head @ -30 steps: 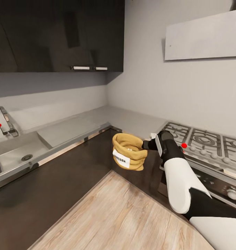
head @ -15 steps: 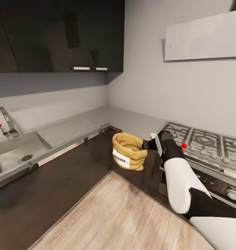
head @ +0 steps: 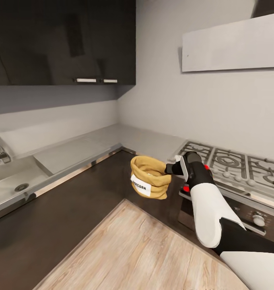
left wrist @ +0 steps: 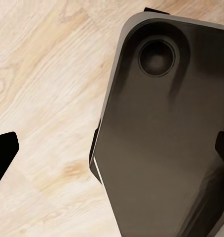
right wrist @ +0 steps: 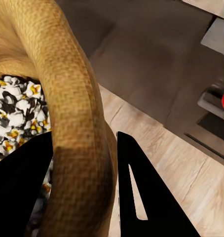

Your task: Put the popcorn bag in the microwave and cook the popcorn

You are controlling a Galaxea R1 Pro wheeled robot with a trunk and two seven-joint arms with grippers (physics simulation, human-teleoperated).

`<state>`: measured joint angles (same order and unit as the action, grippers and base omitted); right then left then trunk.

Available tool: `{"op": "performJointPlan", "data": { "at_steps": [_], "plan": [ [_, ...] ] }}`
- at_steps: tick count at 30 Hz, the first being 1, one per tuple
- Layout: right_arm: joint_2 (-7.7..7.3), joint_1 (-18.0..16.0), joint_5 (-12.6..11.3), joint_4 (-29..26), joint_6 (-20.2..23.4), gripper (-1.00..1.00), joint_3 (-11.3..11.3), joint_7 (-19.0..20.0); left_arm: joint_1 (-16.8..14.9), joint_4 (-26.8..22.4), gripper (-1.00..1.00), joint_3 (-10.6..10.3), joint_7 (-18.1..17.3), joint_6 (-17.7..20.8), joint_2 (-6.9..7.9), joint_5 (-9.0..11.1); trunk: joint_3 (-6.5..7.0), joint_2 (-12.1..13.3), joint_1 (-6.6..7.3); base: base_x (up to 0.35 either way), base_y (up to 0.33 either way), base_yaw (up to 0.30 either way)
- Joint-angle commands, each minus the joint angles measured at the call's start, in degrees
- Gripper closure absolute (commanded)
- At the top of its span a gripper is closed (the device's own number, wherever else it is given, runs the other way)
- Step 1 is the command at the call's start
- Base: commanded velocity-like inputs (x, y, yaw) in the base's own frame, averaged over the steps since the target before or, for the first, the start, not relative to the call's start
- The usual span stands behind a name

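The tan popcorn bag [head: 149, 182] with its white label hangs in the air above the wooden floor, in front of the corner cabinets. My right gripper [head: 168, 168] is shut on the bag's rolled rim. In the right wrist view the two dark fingers [right wrist: 141, 197] pinch that rim [right wrist: 77, 148], and white popcorn [right wrist: 16, 113] with yellow and dark specks lies inside the bag. The grey countertop [head: 141, 141] runs around the corner behind the bag. The microwave is out of view. My left gripper [left wrist: 112, 153] is open, pointing down at the floor and the robot's dark base.
A sink [head: 12, 181] is set into the countertop at the left. At the right stand a gas hob [head: 233, 165] and a dark oven front with knobs [head: 258, 220]. Dark wall cabinets [head: 64, 40] and a grey hood [head: 233, 42] hang above. Wooden floor [head: 145, 249] lies below.
The whole picture has shifted left, so the camera has turned right. The bag and my right arm keep the same place in the view, with the grip unchanged.
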<state>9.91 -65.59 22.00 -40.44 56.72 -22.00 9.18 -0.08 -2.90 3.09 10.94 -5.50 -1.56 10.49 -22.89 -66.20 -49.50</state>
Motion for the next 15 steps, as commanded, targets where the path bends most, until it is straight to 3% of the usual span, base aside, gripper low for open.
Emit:
{"op": "performJointPlan", "data": {
  "at_steps": [1,8,15],
  "plan": [
    [0.08,-0.06,0.59,-0.07,0.14,1.00,-0.32,0.49,0.01,-0.01,-1.00,0.26,0.05,-0.21,-0.02,0.23,0.00,-0.04,0.00,0.000,0.000,-0.196],
    [0.08,-0.06,0.65,-0.14,0.21,1.00,-0.32,0.57,0.01,-0.01,-1.00,0.25,0.05,-0.21,-0.02,0.24,0.36,-0.04,0.00,0.000,0.000,-0.099],
    [0.08,-0.06,0.68,-0.17,0.23,1.00,-0.32,0.54,0.01,-0.01,-1.00,0.25,0.05,-0.21,-0.02,0.23,0.97,-0.04,0.00,0.000,0.000,-0.011]
  ]
}}
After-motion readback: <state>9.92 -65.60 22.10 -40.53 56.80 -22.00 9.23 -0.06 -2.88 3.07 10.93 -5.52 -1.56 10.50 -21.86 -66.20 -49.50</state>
